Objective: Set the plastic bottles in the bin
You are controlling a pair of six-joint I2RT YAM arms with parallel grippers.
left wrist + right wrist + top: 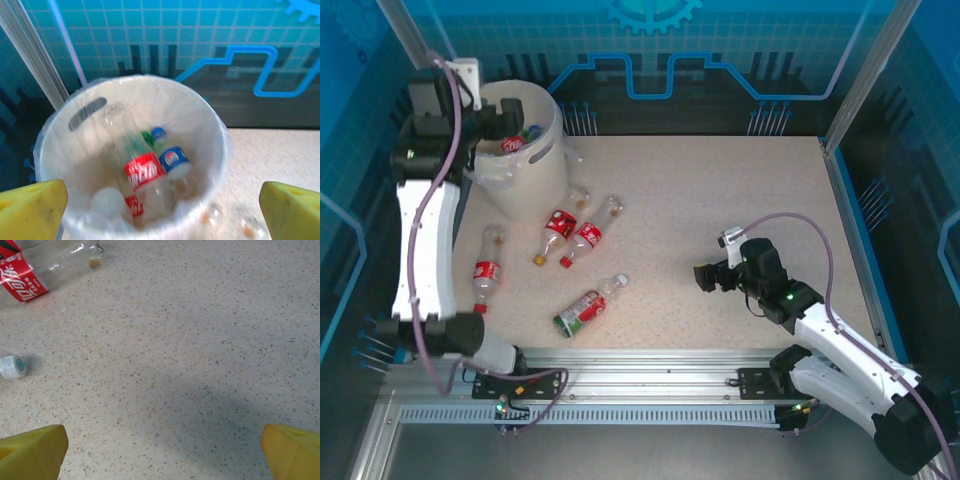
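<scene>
Tabletop (pixel 720 200) (speckled beige) holds bottles (pixel 582 310) between blue grid walls (pixel 740 40).

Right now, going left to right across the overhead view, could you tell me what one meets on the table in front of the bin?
Lone red-labelled bottle, left bottle of the slanted pair, right bottle of that pair, right gripper. Lowest bottle omitted: it overlaps the pair.
</scene>
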